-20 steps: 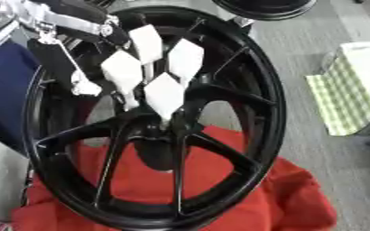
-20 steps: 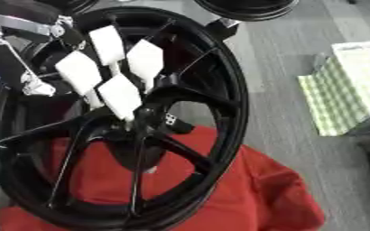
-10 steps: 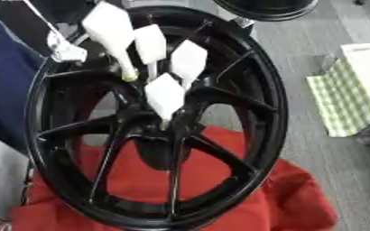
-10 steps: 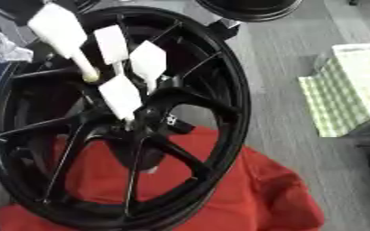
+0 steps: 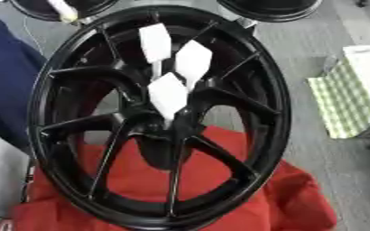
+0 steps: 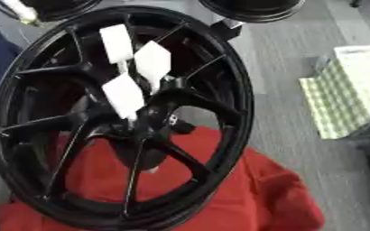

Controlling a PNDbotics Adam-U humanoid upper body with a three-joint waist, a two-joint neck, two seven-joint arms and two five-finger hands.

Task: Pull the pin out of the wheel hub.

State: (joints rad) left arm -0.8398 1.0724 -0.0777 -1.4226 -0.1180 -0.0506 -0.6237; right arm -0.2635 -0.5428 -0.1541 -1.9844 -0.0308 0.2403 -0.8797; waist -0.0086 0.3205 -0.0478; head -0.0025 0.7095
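Black alloy wheel (image 5: 275,113) leans over a red cloth (image 5: 291,198), and three white-tagged pins (image 5: 168,94) stand clustered at its hub. A fourth white pin (image 5: 62,9) sits well apart at the top left edge, over a dark round rim (image 5: 30,8). Neither of our hands shows in either view, so we cannot tell how the fingers stand. A second ago four tags crowded the hub with our left hand among them at the upper left. Now that hand is gone from view, but the pin it took from the hub still shows. Blue fabric (image 5: 6,90) borders the wheel's left. Grey surface (image 5: 298,49) lies open to the right, up to a green checked cloth (image 5: 342,103).
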